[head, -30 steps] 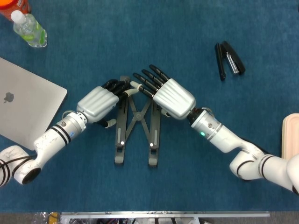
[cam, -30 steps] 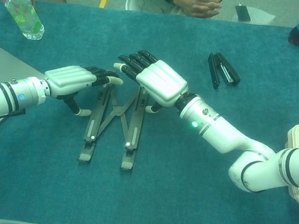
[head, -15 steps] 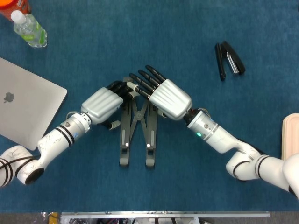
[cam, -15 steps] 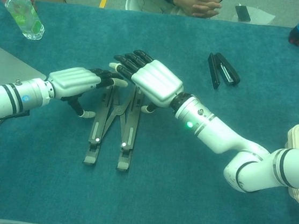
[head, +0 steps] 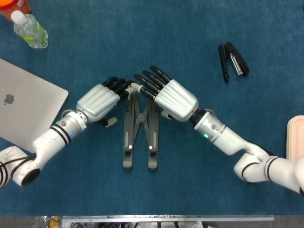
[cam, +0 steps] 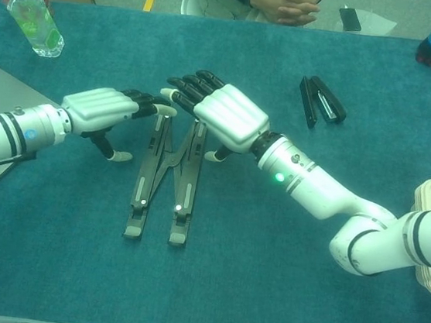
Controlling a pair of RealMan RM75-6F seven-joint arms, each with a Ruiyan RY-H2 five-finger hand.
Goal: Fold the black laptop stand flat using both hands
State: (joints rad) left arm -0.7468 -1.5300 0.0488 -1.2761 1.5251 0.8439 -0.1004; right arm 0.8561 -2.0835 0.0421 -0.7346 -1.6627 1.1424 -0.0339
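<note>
Laptop stand [head: 139, 130]: black, lying mid-desk, its two rails nearly parallel but the cross-braces not yet fully closed. Left hand [head: 99, 101] and right hand [head: 175, 99] meet at its far end, fingers [head: 148, 81] extended and slightly apart, pressing rather than gripping. Risk: uneven pressure could slide or twist the stand on the desk [head: 190, 38] instead of closing it.

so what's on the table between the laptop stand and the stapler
Nothing separate: bare blue cloth. Only the right hand and its forearm reach across the lower part of that stretch between the laptop stand and stapler, clearest in the head view.
</note>
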